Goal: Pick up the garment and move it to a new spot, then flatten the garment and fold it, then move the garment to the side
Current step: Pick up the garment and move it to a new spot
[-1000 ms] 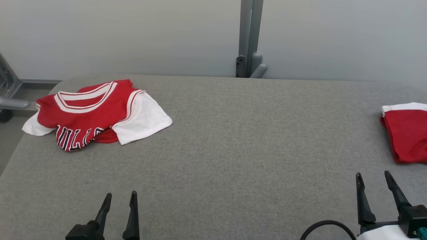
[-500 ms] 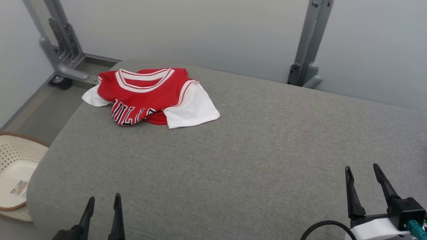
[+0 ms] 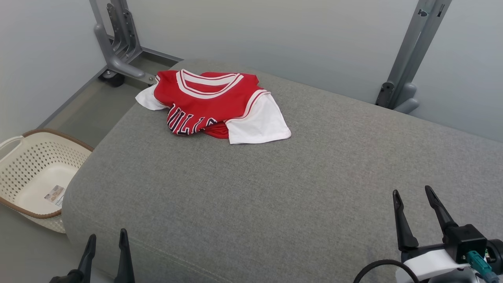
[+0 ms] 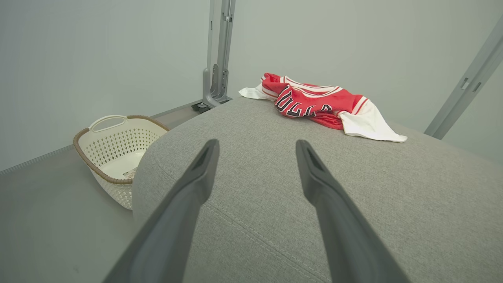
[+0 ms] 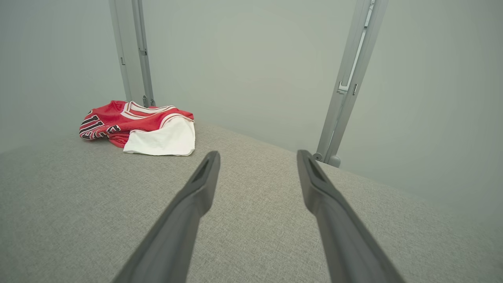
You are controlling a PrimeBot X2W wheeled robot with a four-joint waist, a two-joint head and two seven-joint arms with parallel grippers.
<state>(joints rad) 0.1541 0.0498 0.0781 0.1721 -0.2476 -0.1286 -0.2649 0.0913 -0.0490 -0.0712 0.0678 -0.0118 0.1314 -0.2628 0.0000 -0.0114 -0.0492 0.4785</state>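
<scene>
garment: red jersey, white sleeves, striped collar. lies crumpled in the upper middle of the head view, near the far left corner of the grey padded counter. lower part bunched under itself, chest lettering half folded over.

handling, by judgement: thin, light, soft. will drape and sag, holds no shape. smooth knit could slip out of a shallow pinch. not fragile.

left hand at lower left of frame, fingers spread wide, nothing in them. right hand at lower right, likewise wide and empty. both well apart from the garment.

where to hold, by judgement: at the shoulders either side of the collar, one hand each, so it hangs open when lifted. white sleeve is an easy loose edge but would lift it lopsided.

pale basket at left edge, on the floor beside the counter.
</scene>
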